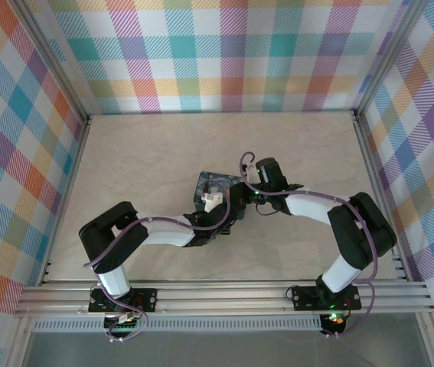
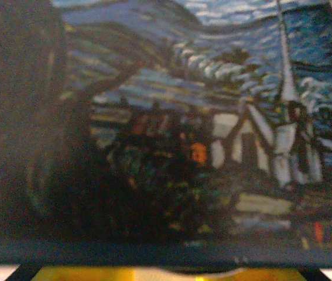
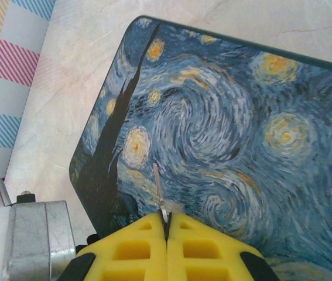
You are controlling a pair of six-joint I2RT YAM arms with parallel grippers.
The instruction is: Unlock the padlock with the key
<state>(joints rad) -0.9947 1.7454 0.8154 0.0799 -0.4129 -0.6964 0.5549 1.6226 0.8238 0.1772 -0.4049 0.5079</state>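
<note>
The key [image 3: 158, 190] is a thin pale metal sliver standing out from between the yellow fingers [image 3: 136, 249] of my right gripper [image 3: 166, 225], which is shut on it. Its tip hangs just over the starry-night painted lid of the box [image 3: 230, 134]. In the top view the right gripper [image 1: 237, 197] is over that box [image 1: 218, 183], and my left gripper [image 1: 217, 212] meets it from the near side. The left wrist view is pressed close to the painted box [image 2: 212, 129], with a strip of yellow pads [image 2: 130, 274] along the bottom edge. The left jaws stand part open. The padlock is hidden.
The box lies mid-table on a pale marble-look surface [image 1: 140, 153]. Checked walls [image 1: 17, 153] close in the left, far and right sides. An aluminium rail [image 1: 224, 294] with both arm bases runs along the near edge. A grey metal block [image 3: 31, 240] sits beside the right fingers.
</note>
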